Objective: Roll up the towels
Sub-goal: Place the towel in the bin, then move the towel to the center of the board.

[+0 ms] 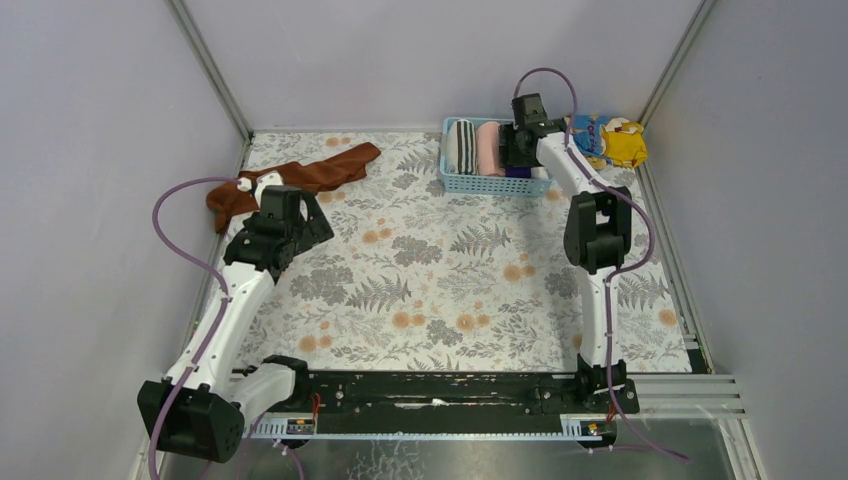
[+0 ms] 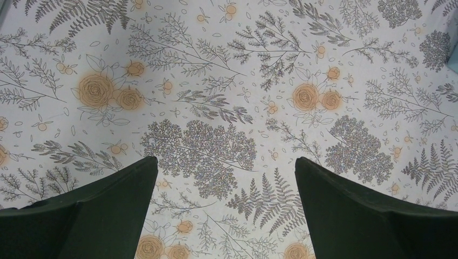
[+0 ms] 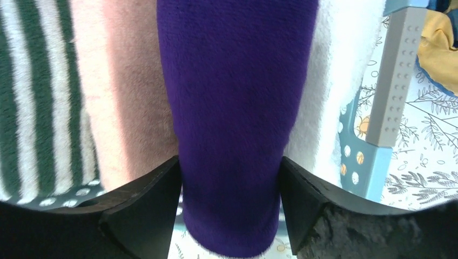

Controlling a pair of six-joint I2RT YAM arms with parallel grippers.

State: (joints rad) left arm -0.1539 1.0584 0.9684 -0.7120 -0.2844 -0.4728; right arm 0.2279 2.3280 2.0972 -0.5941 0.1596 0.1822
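Purple towel (image 3: 232, 108), rolled, sits pinched in the right gripper (image 3: 229, 178) inside the basket (image 1: 480, 185), upper right: likely stowing, release next. Left gripper (image 2: 226, 162) gapes wide, empty; brown towel (image 1: 320, 170) lies unrolled.

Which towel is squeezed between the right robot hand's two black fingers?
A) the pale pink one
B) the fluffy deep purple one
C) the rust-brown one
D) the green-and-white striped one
B: in the right wrist view the fluffy deep purple towel fills the gap between the fingers of the right gripper, which touch it on both sides.
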